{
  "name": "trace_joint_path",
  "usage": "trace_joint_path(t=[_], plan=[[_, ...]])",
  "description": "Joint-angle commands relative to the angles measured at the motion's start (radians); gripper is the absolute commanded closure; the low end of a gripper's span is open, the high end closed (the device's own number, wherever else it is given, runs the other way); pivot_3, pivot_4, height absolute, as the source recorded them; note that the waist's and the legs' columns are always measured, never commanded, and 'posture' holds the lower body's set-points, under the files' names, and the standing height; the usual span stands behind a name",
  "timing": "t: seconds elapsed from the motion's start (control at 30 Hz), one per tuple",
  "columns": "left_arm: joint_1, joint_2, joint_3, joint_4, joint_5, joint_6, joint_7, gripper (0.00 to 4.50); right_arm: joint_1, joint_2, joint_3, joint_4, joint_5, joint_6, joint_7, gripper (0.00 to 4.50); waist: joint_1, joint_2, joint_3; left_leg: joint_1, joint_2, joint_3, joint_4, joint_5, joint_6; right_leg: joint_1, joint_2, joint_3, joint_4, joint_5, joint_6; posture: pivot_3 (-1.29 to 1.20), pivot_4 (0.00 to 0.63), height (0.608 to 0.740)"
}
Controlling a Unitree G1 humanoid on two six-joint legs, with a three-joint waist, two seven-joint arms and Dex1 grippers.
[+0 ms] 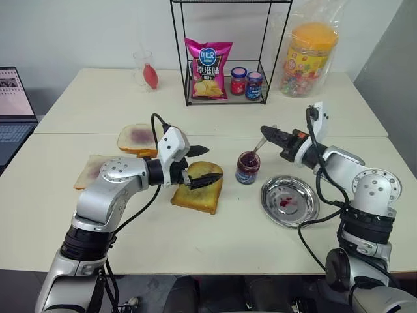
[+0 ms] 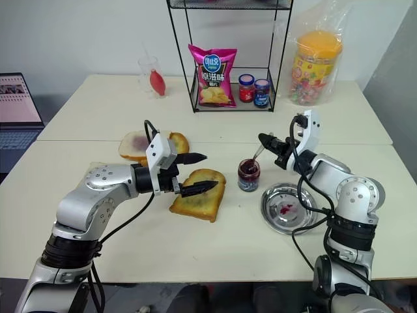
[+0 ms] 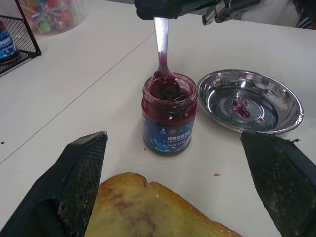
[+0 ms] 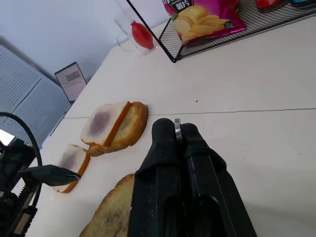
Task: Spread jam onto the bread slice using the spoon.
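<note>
- The spoon [image 1: 260, 145] runs on a slant: its handle rises toward the upper right of the frame into the right claw [image 1: 268, 132], and its bowl dips down-left into the open mouth of the jam [image 1: 247, 167] jar.
- The right claw is pinched tight on the handle's top end, right of centre in the head view.
- The jar stands upright at mid-frame on the desk [image 1: 215, 241], between the bread slice [image 1: 197, 192] and a round metal dish [image 1: 290, 201] with red smears.
- The bread slice lies flat just left of the jar, left of centre.
- The left claw [image 1: 206, 163] hangs over the slice, jaws spread wide and holding nothing, tips pointing right toward the jar.
- Two pale smeared slices [image 1: 139, 139] lie further left.
- A wire rack [image 1: 228, 52] with a crisp bag [image 1: 208, 68] stands at the top.
</note>
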Motion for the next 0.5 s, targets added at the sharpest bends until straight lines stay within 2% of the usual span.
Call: trace_joint_path(t=[0.03, 0.3, 0.5], plan=[[-0.022, 0.004, 0.002, -0.009, 0.003, -0.022, -0.009, 0.00, -0.020, -0.001, -0.034, -0.019, 0.057, 0.015, -0.027, 4.45, 0.000, 0.000, 0.000, 0.000, 0.000, 0.000, 0.000, 0.000, 0.000, 0.000, 0.000, 0.000, 0.000, 0.000, 0.000, 0.00, 0.150, 0.740], [-0.025, 0.002, 0.000, -0.006, 0.008, -0.024, -0.016, 0.00, 0.002, -0.036, -0.010, -0.027, 0.024, -0.020, -0.022, 4.45, 0.000, 0.000, 0.000, 0.000, 0.000, 0.000, 0.000, 0.000, 0.000, 0.000, 0.000, 0.000, 0.000, 0.000, 0.001, 0.00, 0.150, 0.740], [-0.028, 0.002, -0.001, -0.005, 0.008, -0.021, -0.020, 0.00, -0.009, -0.014, -0.034, -0.017, 0.054, -0.028, -0.052, 4.45, 0.000, 0.000, 0.000, 0.000, 0.000, 0.000, 0.000, 0.000, 0.000, 0.000, 0.000, 0.000, 0.000, 0.000, 0.001, 0.00, 0.150, 0.740]])
